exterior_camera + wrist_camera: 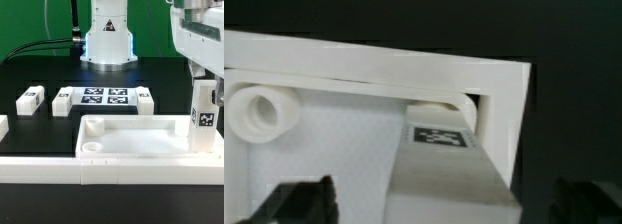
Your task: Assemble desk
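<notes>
Had 1 leg upright between the opening jaws of the gripper, low end meeting the corner socket of the tabletop, at the exterior view's right. Looked barely seated. Could have jammed crooked if tilted. Could have shoved the loose tabletop sideways if pressed off-centre.

Green backdrop fills the rear, a matte black counter spreads out below, evenly lit, a white border bar along its front.
</notes>
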Tool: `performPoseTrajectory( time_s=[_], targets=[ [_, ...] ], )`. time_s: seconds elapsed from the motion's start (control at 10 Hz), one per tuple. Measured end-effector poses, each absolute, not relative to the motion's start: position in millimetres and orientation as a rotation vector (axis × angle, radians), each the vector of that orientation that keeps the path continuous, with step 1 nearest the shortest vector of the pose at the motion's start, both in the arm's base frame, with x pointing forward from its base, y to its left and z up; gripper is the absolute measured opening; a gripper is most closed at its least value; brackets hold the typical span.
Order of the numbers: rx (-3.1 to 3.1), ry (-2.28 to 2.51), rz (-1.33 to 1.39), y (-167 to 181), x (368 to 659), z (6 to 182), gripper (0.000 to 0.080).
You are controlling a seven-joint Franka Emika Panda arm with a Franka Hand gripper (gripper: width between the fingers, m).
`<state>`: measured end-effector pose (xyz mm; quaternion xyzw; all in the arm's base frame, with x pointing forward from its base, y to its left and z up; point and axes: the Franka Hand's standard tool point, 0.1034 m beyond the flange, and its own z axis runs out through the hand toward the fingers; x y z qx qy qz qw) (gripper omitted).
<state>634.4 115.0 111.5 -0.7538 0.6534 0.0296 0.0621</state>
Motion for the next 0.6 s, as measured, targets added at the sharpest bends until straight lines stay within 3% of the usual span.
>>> performPoseTrajectory(
  time_s=[0.6],
  targets=[
    [-2.736,1.246,0.027,109.8,637.8,114.0,0.0649]
  ],
)
